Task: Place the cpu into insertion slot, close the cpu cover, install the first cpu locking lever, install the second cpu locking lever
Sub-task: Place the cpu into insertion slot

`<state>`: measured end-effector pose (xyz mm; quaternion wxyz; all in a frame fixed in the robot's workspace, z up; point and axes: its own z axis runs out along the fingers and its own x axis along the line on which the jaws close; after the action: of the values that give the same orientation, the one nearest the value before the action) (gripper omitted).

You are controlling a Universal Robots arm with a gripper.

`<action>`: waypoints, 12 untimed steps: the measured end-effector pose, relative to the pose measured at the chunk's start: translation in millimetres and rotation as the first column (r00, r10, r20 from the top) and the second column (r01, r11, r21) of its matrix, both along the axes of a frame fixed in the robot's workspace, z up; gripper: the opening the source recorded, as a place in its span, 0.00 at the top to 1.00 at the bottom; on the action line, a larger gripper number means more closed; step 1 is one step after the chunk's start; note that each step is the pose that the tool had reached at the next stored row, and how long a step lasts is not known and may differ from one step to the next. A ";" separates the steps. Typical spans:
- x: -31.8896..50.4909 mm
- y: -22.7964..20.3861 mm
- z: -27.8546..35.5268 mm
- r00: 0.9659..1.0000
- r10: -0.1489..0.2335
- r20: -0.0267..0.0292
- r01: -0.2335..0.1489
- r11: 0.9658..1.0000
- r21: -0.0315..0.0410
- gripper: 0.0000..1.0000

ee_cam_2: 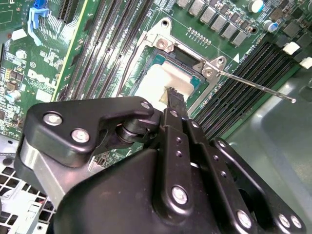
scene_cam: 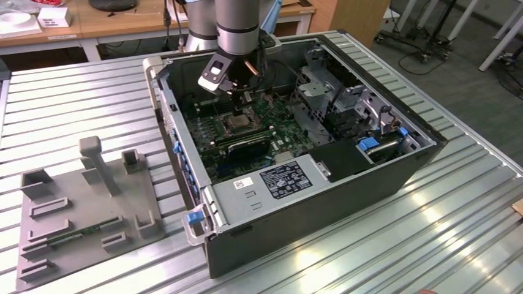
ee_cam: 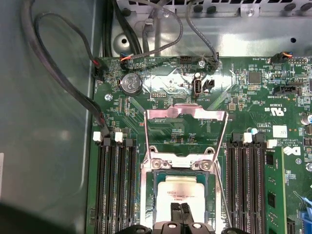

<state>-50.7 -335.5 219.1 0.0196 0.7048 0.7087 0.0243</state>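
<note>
The cpu (ee_cam: 183, 191) lies flat in the insertion slot (scene_cam: 239, 125) on the green motherboard, its pale silver face up. It also shows pale under the fingertip in the second wrist view (ee_cam_2: 161, 80). The cpu cover (ee_cam: 186, 114) stands swung open on its hinge at the socket's far edge, its middle open. A thin locking lever (ee_cam_2: 258, 87) sticks out unlatched from the socket's side, seen too in the first wrist view (ee_cam: 222, 195). My gripper (ee_cam: 180, 210) is shut, fingertips pressed together just over the cpu's near edge, with nothing between them. In the exterior view the gripper (scene_cam: 242, 103) hangs inside the case above the socket.
Black memory slots (ee_cam: 117, 185) flank the socket on both sides. Black cables (ee_cam: 58, 78) loop along the case wall. A grey metal box with a white label (scene_cam: 274, 184) sits at the case's near end. A grey fixture plate (scene_cam: 82, 208) lies at the exterior view's left.
</note>
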 end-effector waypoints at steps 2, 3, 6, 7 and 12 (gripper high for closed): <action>0.1 0.0 -0.1 1.000 0.000 -0.002 0.000 1.000 0.000 0.89; 0.0 0.0 -0.1 1.000 0.000 -0.003 0.000 1.000 0.000 0.89; 0.0 0.0 -0.1 1.000 0.000 -0.005 0.000 1.000 0.000 0.89; 0.0 0.0 0.0 1.000 0.000 -0.006 0.000 1.000 0.000 0.89; 0.0 0.0 -0.1 1.000 0.000 -0.009 0.000 1.000 0.000 0.89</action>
<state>-50.6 -335.5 219.0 0.0161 0.7049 0.7088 0.0211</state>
